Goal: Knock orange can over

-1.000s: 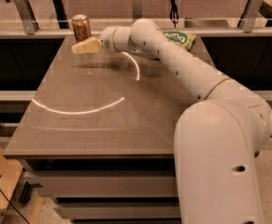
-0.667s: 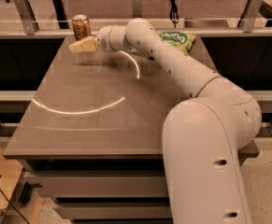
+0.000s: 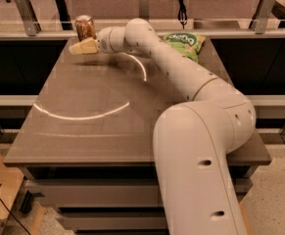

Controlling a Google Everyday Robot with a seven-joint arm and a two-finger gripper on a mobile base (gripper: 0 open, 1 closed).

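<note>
Orange-brown metal with a silver top rim, the orange can (image 3: 85, 27) stands upright at the far left corner of the counter (image 3: 83, 131), close to the far edge. The end effector (image 3: 78, 47) sits just in front of the can's lower part and overlaps its base in the camera view. Whether the two touch cannot be told, but the end effector is wide open.

The low contact height is the main risk. A push near the base would probably slide the can along the smooth top rather than tip it, so it could end up moved but upright. The nearby edges are the second risk: a shove away from the robot could send the can off the far edge, and a tipped round can may roll toward the left edge. A sweep that passes in front of the can would miss it altogether.

The arm (image 3: 181, 77) stretches diagonally from the near right corner. A green snack bag (image 3: 183, 43) lies at the far edge on its right, well clear of the can.
</note>
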